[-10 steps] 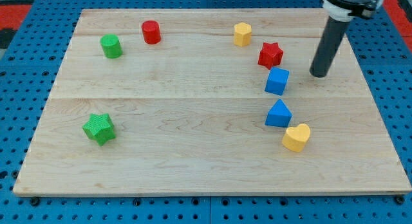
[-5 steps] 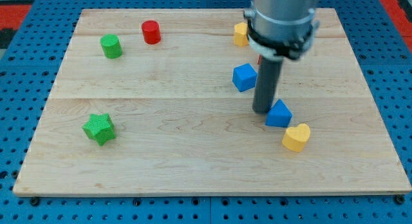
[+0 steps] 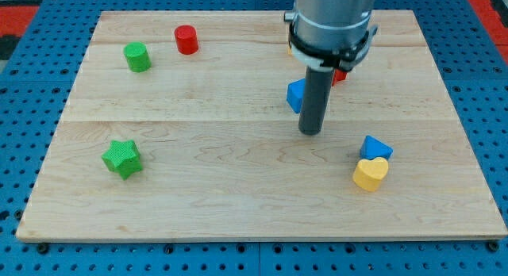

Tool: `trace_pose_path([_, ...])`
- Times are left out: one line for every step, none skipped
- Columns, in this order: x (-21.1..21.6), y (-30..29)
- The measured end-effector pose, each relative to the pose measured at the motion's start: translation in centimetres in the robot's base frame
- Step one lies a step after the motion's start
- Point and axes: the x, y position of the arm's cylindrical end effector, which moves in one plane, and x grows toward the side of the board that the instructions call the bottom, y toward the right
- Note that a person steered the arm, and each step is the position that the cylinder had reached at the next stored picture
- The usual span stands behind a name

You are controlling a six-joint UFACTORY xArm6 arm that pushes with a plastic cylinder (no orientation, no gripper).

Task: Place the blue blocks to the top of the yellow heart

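Observation:
The yellow heart (image 3: 370,174) lies at the view's lower right. A blue triangular block (image 3: 375,147) sits right above it, touching its top. A blue cube (image 3: 296,95) is partly hidden behind my rod near the board's middle right. My tip (image 3: 310,132) rests on the board just below the blue cube and up-left of the blue triangle and heart, apart from them.
A red cylinder (image 3: 186,40) and a green cylinder-like block (image 3: 137,56) sit at the upper left. A green star (image 3: 122,159) lies at the lower left. A red star (image 3: 340,73) and a yellow block are mostly hidden behind the arm at the top.
The blue triangle has slid right, to the top of the yellow heart, which shifted slightly. My tip has moved a little left and up. Earlier, the blue cube was pushed leftward.

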Motion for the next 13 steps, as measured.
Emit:
trace_pose_path([-1.7, 0.7])
trace_pose_path([-2.2, 1.0])
trace_pose_path([-2.2, 1.6])
trace_pose_path([-2.2, 2.8])
trace_pose_path([-2.2, 4.4])
trace_pose_path([-2.5, 7.2])
trace_pose_path([-5.4, 9.9])
trace_pose_path([-6.5, 3.3])
trace_pose_path([-5.9, -5.2])
trace_pose_path([-5.1, -9.1])
trace_pose_path([-6.3, -13.0])
trace_pose_path([-3.3, -14.5])
trace_pose_path([-1.5, -11.2])
